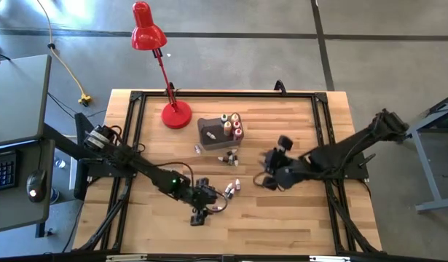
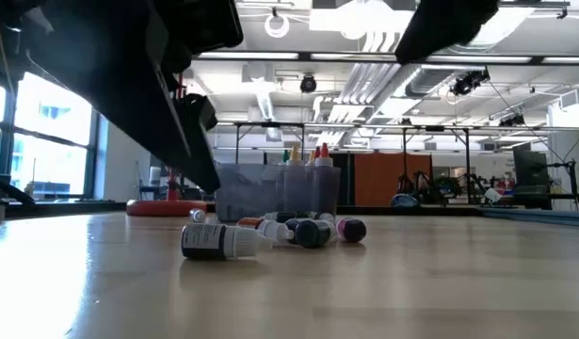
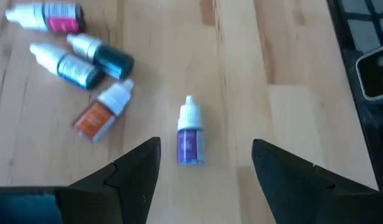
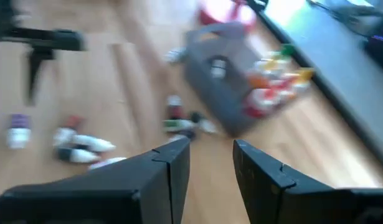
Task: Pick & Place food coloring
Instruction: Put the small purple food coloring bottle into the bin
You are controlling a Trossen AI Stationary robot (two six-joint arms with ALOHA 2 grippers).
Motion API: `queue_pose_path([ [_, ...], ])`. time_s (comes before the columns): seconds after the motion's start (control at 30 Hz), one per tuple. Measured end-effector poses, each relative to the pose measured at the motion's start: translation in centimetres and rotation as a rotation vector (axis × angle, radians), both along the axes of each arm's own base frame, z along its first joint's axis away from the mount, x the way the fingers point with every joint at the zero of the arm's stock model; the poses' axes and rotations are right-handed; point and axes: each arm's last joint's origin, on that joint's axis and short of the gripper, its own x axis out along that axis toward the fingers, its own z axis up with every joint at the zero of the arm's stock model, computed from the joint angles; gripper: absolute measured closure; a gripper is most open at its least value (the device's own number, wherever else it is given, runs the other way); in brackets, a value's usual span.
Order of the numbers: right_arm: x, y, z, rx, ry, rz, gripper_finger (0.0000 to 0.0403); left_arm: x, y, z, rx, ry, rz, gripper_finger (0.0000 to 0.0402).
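Note:
Small food coloring bottles lie on their sides on the wooden table. A purple one with a white cap [image 3: 191,134] lies just ahead of my left gripper [image 3: 207,180], which is open and tilted down over it, a finger off to each side, touching nothing. Beyond it lie an orange bottle [image 3: 101,113], two teal ones [image 3: 94,61] and a pink one [image 3: 53,17]. More bottles stand upright in the grey bin [image 1: 212,132]. My right gripper [image 1: 267,177] hangs open above the table right of centre, with nothing between its fingers [image 4: 172,165].
A red desk lamp [image 1: 162,73] stands at the far left, its base next to the bin. A few more bottles [image 1: 228,156] lie loose just in front of the bin. A black frame [image 1: 320,124] runs around the table top.

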Motion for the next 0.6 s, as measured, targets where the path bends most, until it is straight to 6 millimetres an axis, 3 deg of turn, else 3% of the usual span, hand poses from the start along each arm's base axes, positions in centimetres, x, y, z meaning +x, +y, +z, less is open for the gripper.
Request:
queue_pose_path([
  [0.1,-0.7,0.8,-2.8,0.035,-0.074,0.047,0.0286,0.1,0.1,0.1,0.020,-0.025,0.034,0.0152],
  [0.2,-1.2,1.1,-4.3,-0.025,-0.068,0.139,0.0286,0.5,0.2,-0.7,0.044,-0.026,0.095,0.0152],
  [0.37,-1.0,1.0,-4.0,-0.127,-0.068,0.197,0.0286,1.3,-0.1,-2.3,0.002,-0.023,0.072,0.0152],
  [0.6,-0.8,1.0,-2.8,-0.120,-0.124,0.164,0.0286,1.9,-0.4,-4.6,-0.009,0.012,0.110,0.0152],
])
